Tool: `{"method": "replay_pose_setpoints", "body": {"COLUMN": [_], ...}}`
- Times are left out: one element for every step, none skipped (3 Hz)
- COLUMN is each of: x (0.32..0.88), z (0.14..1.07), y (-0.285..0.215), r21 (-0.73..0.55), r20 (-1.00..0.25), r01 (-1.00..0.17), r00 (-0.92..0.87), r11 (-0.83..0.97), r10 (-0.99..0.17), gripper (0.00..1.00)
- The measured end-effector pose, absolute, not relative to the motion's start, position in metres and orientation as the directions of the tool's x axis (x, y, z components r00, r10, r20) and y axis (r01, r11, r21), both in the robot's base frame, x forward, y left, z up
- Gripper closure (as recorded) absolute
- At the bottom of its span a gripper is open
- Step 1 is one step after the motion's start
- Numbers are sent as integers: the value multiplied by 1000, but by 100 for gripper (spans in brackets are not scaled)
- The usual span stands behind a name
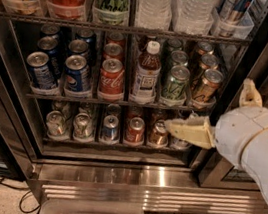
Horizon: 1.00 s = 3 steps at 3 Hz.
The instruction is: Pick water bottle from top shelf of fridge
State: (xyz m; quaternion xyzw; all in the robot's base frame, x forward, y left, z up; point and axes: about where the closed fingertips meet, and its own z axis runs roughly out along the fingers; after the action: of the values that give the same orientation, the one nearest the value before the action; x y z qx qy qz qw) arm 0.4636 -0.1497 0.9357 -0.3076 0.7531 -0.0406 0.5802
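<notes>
Camera view: the water bottle, clear ribbed plastic, stands upper centre on the top shelf, a thin dark wire rack lined with clear trays; its cap is cut off by the frame. The hand hangs at the right, level with the fridge's lower racks. Its cream wedge-shaped fingers are spread wide, holding nothing. Shiny slatted steel runs along the base.
</notes>
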Motion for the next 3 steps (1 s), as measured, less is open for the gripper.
{"method": "replay_pose_setpoints", "body": {"x": [482,510,515], "z": [965,1007,1031], "y": [-159,-212,-252], "r21": [-408,-332,-309], "r20": [-884,-938,-950], "r01": [-337,-185,-99], "r00": [-88,-38,-1], "r11": [849,925,946], "r10": [-460,-344,-311], "gripper": [0,18,41]}}
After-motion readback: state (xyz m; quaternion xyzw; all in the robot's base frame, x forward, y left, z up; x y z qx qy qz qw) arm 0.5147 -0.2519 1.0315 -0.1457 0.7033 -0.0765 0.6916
